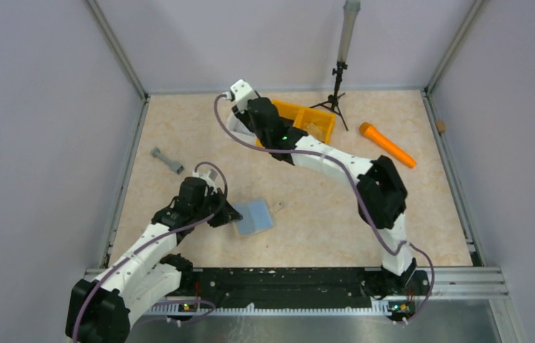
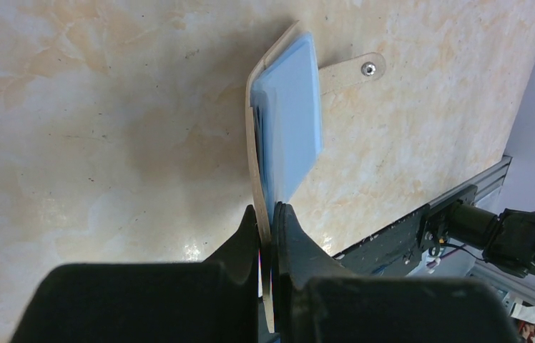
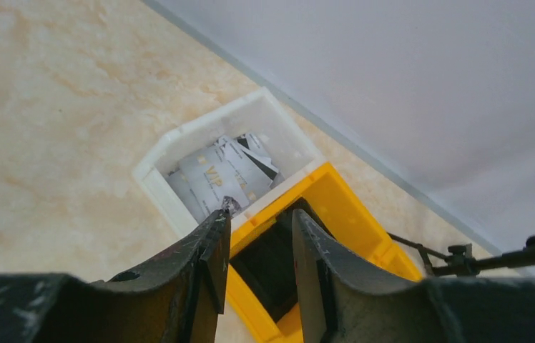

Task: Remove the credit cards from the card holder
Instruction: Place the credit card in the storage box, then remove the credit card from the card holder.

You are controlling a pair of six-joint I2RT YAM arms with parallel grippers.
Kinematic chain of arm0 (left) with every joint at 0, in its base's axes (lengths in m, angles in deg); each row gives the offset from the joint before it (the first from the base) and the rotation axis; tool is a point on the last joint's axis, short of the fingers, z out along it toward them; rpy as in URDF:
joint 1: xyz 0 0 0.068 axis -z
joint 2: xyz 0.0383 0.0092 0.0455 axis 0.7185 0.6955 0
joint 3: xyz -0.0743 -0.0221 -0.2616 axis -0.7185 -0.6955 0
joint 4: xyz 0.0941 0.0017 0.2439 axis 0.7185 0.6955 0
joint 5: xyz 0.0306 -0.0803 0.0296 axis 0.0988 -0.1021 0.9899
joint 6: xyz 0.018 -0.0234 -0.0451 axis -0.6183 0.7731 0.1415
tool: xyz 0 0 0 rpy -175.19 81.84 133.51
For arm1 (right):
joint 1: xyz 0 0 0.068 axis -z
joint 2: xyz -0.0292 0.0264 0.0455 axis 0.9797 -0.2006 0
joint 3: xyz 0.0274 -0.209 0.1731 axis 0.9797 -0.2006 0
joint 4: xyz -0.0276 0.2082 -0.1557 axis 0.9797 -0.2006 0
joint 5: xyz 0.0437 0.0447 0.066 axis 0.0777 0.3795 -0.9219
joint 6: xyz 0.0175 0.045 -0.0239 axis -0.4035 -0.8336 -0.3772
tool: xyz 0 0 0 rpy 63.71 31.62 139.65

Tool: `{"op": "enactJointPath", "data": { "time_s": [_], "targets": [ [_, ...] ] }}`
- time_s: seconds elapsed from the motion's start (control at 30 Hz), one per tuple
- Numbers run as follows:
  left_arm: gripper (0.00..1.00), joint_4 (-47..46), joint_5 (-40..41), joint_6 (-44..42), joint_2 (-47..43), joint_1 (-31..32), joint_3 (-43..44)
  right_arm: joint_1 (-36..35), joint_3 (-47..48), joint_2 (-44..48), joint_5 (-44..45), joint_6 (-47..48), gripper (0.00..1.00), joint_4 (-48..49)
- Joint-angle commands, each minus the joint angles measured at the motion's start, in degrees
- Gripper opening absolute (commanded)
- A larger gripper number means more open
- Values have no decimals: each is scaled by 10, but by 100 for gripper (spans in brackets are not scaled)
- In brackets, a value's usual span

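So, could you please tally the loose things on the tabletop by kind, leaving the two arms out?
bins: 2 (yellow bin, white bin)
card holder: 1
orange cylinder: 1
grey dumbbell-shaped piece: 1
tripod stand: 1
total: 6, not counting the cards in the white bin, which overlap too much to count.

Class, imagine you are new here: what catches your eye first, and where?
The left gripper pinches the edge of a blue-and-tan card holder near the front left of the table. At the far edge, the right gripper hangs open above a white bin of cards, beside a yellow bin. A bright orange stick lies far right.
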Motion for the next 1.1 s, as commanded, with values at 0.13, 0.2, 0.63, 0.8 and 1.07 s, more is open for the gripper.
{"op": "enactJointPath", "data": {
  "time_s": [0.13, 0.2, 0.63, 0.8, 1.07],
  "targets": [
    [1, -51, -114, -40, 21, -4, 5, -4, -272, 237, -78, -203, 50, -17],
    [1, -90, -147, -24, 29, -2, -12, -4, -327, 280, -71, -246, 52, -37],
    [3, -152, -95, 13, 76, 59, -25, -34, -668, 544, -234, -502, 58, -5],
    [6, -164, -66, 16, 115, 98, -16, -53, -757, 605, -292, -582, 65, 66],
    [10, -169, -58, 11, 165, 127, 6, -95, -778, 513, -303, -625, 62, 166]
  ]
}}
